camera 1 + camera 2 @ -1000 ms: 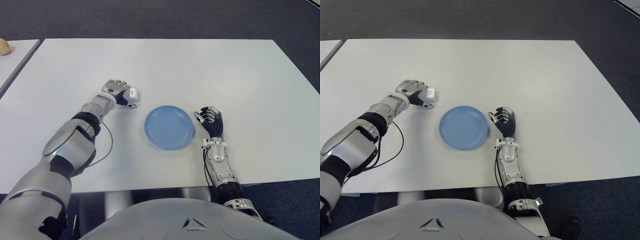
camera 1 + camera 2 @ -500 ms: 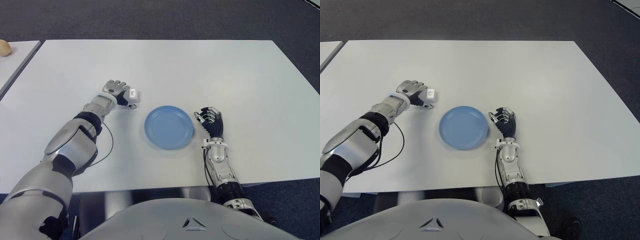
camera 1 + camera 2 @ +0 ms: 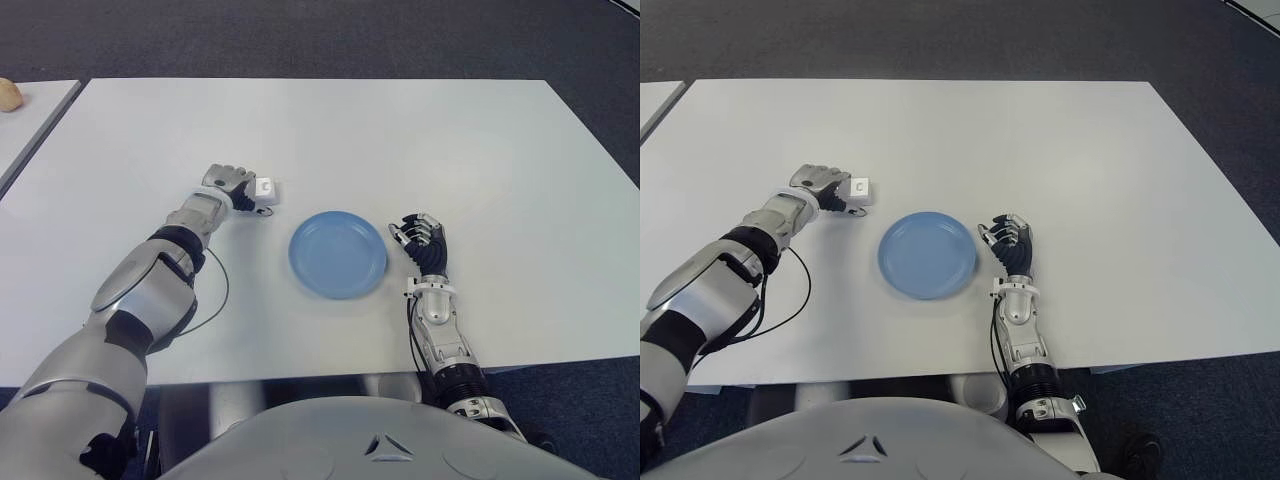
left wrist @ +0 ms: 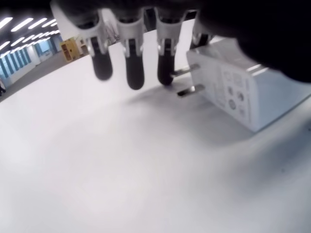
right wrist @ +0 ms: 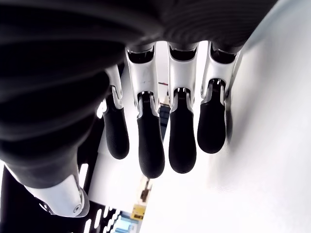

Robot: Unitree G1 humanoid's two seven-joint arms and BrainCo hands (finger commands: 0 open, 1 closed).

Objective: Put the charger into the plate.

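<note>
The left hand reaches out across the white surface on a nearly straight arm, wrist low, knuckles up. Its fingers hang down in a loose curl beside the charger, a small white block with 2 metal prongs. In the left wrist view the fingertips sit right at the prongs, and the block lies on the surface against the hand's palm side; whether the hand has a firm hold on it cannot be told from these views. The charger lies just left of the blue plate, apart from its rim, and the plate holds nothing.

The right hand shows just right of the plate, forearm running back toward the robot's body, palm turned toward the plate. Its 4 fingers are curled partway over in a relaxed arc, and they hold nothing.
</note>
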